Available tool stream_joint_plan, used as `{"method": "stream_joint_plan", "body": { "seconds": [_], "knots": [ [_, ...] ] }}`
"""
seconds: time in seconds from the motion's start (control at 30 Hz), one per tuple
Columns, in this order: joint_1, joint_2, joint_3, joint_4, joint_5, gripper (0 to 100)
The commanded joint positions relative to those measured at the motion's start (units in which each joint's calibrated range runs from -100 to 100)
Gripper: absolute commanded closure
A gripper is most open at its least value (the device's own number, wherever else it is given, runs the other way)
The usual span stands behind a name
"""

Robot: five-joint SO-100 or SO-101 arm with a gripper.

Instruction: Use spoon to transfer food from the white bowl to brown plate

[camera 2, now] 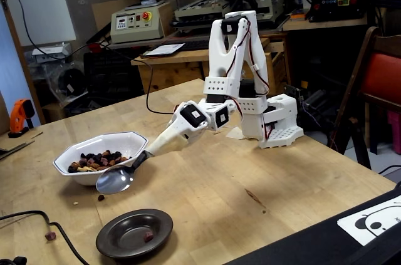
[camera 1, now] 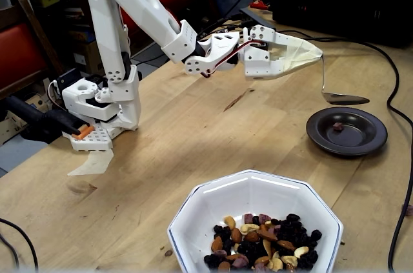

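My gripper (camera 1: 315,54) reaches right from the white arm and is shut on the handle of the silver spoon (camera 1: 344,99). The spoon's oval bowl hangs empty just above the rear rim of the brown plate (camera 1: 377,133). One purplish piece of food (camera 1: 337,126) lies in the plate's centre. In the other fixed view the gripper (camera 2: 148,153) holds the spoon (camera 2: 114,180) between the white bowl (camera 2: 81,176) and the plate (camera 2: 109,240), where the piece (camera 2: 148,236) shows. The white bowl (camera 1: 226,203) at the front holds the nut-and-raisin food (camera 1: 264,244).
The arm's base (camera 1: 103,111) stands at the table's left. A black cable (camera 1: 401,124) runs along the right edge past the plate. Stray bits of food (camera 2: 101,197) lie on the wood near the bowl, and another black cable (camera 2: 37,218) lies at the front left.
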Motion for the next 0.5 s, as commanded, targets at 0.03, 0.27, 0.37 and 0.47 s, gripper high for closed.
{"method": "stream_joint_plan", "body": {
  "seconds": [0.03,0.27,0.37,0.47],
  "knots": [
    [-0.41,-1.52,-3.21,-0.73,-5.96,97],
    [0.18,-1.69,-3.21,-0.73,-16.80,97],
    [0.18,-1.77,-3.21,-1.13,-19.78,97],
    [0.18,-4.43,-3.21,-0.81,-22.12,97]
  ]
}}
